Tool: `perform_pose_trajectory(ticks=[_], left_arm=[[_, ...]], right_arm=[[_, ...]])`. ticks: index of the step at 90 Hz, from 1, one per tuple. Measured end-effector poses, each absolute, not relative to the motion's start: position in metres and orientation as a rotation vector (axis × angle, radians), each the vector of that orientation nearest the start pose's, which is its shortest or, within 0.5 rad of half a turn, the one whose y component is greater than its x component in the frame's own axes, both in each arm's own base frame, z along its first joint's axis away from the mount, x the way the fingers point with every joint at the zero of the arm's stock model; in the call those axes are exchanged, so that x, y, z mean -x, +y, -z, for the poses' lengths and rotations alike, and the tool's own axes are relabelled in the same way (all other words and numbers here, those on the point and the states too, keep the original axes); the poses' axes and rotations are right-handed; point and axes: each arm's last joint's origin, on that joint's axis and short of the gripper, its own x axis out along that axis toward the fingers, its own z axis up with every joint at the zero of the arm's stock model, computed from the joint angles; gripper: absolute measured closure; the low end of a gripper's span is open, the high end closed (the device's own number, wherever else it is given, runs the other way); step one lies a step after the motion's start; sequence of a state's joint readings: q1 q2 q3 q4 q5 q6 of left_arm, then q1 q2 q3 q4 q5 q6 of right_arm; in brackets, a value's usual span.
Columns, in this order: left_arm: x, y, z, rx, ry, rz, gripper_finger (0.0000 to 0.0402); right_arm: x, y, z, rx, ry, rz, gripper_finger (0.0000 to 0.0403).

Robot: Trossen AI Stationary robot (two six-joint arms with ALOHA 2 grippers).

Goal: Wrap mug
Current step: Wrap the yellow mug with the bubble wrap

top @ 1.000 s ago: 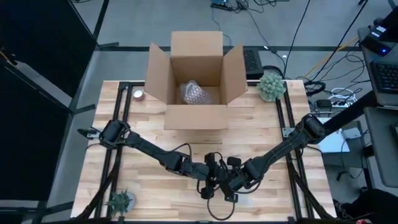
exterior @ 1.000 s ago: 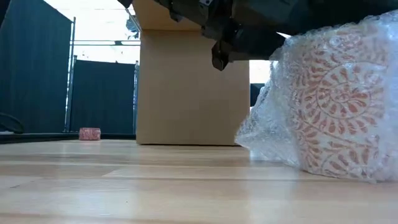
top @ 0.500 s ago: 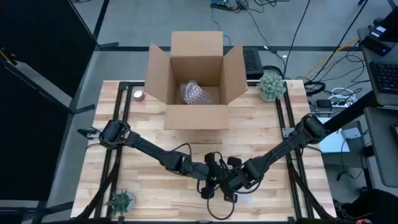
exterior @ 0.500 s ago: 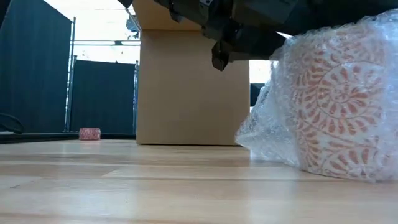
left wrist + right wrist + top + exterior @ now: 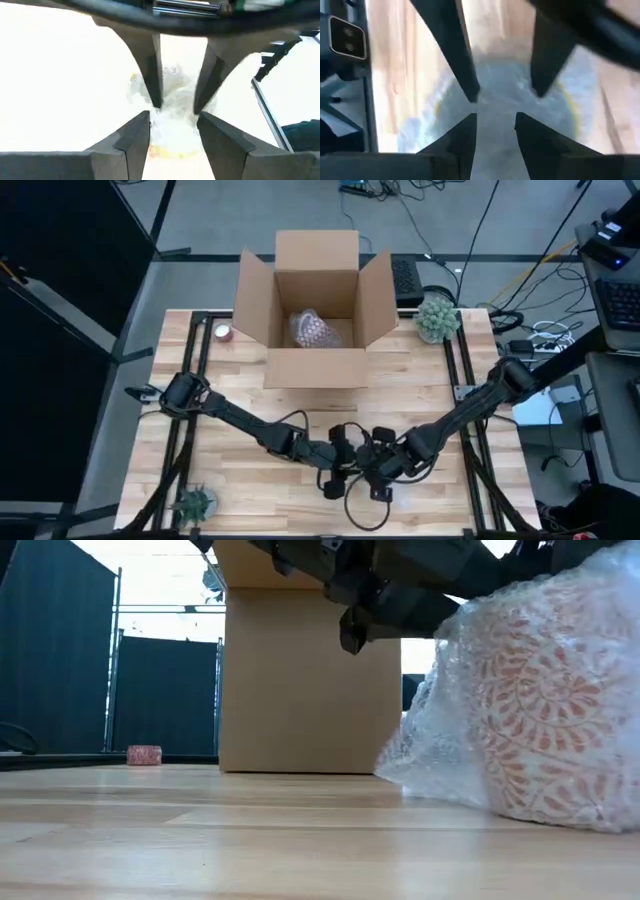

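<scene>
Your mug (image 5: 545, 705) sits bubble-wrapped near the worktop's (image 5: 250, 390) front edge, both claws (image 5: 345, 470) (image 5: 385, 475) part-open above it, gripping nothing; a clumsy pinch could pull the wrap loose.

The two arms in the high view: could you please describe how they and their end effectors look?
Both are dark and slender, built of jointed segments. The left arm and the right arm each trail a thin black cable looping near the wrist. Each end effector, left and right, has two flat, tapering dark grey fingers.
</scene>
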State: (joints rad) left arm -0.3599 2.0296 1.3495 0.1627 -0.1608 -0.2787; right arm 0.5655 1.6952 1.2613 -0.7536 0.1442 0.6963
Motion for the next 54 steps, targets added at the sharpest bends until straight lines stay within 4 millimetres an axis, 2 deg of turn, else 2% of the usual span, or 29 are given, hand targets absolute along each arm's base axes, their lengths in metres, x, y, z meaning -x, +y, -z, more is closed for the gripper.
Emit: perform_pose_trajectory(ticks=[21, 43, 54], left_arm=[[-0.422, -0.154, -0.185, 0.139, 0.522, 0.124, 0.0242], [-0.422, -0.154, -0.185, 0.137, 0.52, 0.125, 0.0242], [-0.422, -0.154, -0.185, 0.137, 0.52, 0.126, 0.0242]], right_arm=[[-0.275, 0.169, -0.241, -0.178, 1.191, 0.042, 0.0279], [-0.259, 0.161, -0.267, -0.225, 1.173, -0.007, 0.0279], [-0.261, 0.158, -0.27, -0.179, 1.091, 0.076, 0.028]])
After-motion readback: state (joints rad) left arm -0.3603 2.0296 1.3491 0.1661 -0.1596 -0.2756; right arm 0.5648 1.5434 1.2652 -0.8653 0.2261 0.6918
